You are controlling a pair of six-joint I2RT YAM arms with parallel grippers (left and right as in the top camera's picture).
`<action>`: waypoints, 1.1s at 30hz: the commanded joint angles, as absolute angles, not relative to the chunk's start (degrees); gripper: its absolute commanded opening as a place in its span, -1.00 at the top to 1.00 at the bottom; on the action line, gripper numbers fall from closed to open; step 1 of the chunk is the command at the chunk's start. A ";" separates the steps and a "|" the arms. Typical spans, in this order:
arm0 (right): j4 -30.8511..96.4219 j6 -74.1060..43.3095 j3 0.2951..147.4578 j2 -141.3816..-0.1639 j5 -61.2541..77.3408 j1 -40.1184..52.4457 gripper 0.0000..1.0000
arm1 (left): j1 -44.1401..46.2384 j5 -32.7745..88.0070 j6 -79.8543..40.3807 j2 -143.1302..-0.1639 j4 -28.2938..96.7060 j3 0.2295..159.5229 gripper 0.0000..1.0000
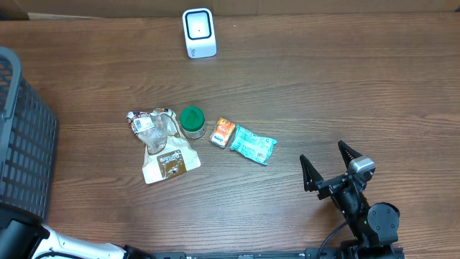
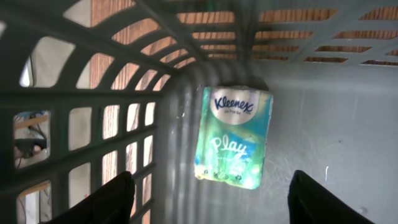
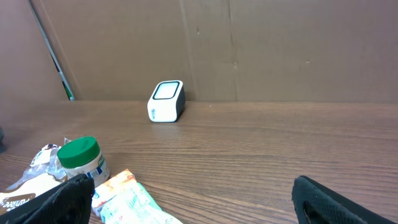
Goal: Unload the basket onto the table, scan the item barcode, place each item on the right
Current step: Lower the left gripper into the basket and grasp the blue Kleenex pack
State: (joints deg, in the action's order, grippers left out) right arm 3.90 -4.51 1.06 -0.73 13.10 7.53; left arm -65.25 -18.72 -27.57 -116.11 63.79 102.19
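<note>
A green and white Kleenex tissue pack (image 2: 233,137) lies flat on the floor of the grey slatted basket (image 2: 93,124). My left gripper (image 2: 211,199) hangs inside the basket just short of the pack. It is open, the pack is beyond its fingertips and nothing is between the fingers. The white barcode scanner (image 1: 199,33) stands upright at the table's far edge, also in the right wrist view (image 3: 166,101). My right gripper (image 1: 330,165) rests open and empty near the front right, pointing toward the scanner.
The basket (image 1: 21,144) stands at the table's left edge. Mid-table lie a green-lidded jar (image 1: 192,121), an orange packet (image 1: 222,133), a teal packet (image 1: 253,144), a brown and white pouch (image 1: 169,162) and a clear wrapper (image 1: 151,124). A cardboard wall (image 3: 249,43) backs the table.
</note>
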 commanded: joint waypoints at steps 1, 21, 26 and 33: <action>3.51 -4.93 0.47 -0.16 12.88 7.33 -0.99 | -64.84 -19.90 -24.73 -116.79 62.15 100.31 -0.21; 3.51 -4.93 0.47 -0.16 12.88 7.33 -1.00 | -64.84 -19.90 -23.09 -116.81 49.25 86.80 -0.17; 3.51 -4.93 0.47 -0.16 12.88 7.33 -1.00 | -64.84 -19.86 -23.11 -116.81 47.57 86.63 -0.18; 3.51 -4.93 0.47 -0.16 12.88 7.33 -0.99 | -64.84 -19.44 -23.09 -116.97 45.80 84.79 0.03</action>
State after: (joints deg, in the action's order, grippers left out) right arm 3.90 -4.54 1.06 -0.73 13.10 7.53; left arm -65.25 -19.09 -23.64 -116.18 46.11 86.43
